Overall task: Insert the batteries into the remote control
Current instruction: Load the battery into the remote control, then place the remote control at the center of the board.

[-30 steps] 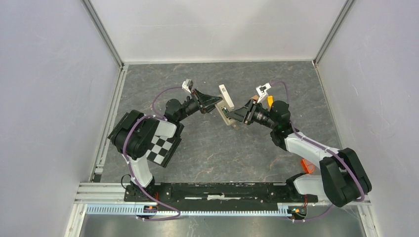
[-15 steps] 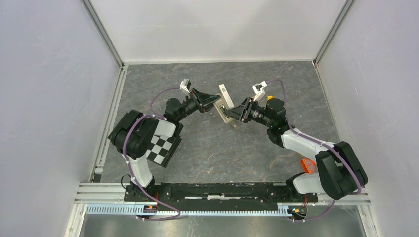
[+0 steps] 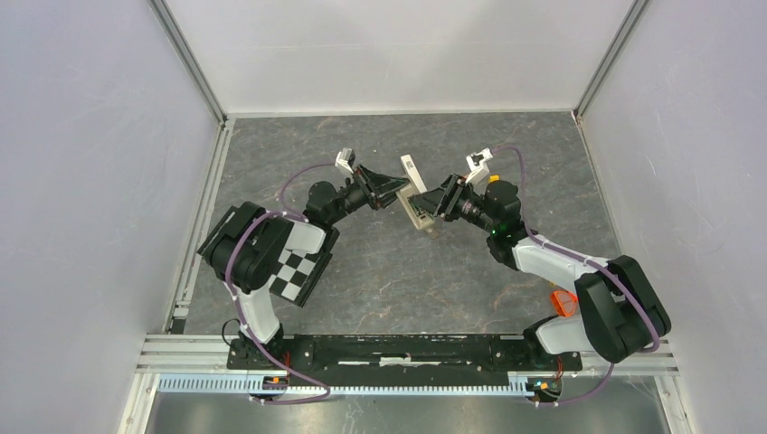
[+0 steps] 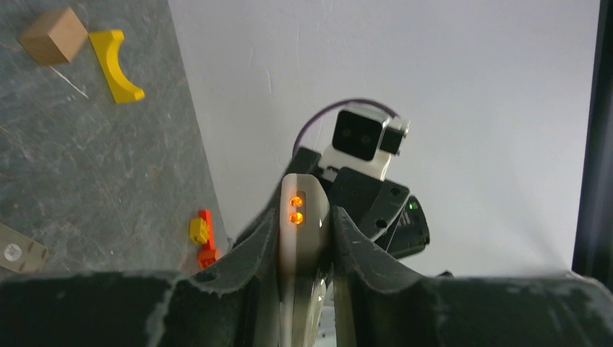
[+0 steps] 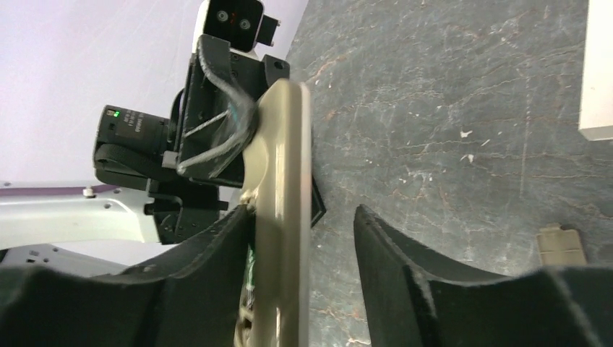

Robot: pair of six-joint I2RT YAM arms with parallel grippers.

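Left wrist view: flat white-and-olive remote control (image 4: 303, 217) is pinched in the left gripper (image 4: 304, 242) above the far middle of the worktop (image 3: 380, 271); right gripper (image 5: 302, 211) is spread around it. A rigid hold is advised while loading.

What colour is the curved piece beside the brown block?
The curved piece is yellow; the left wrist view shows it best.

Matt plastic remote control (image 5: 282, 217), mottled stony table (image 5: 448, 144)
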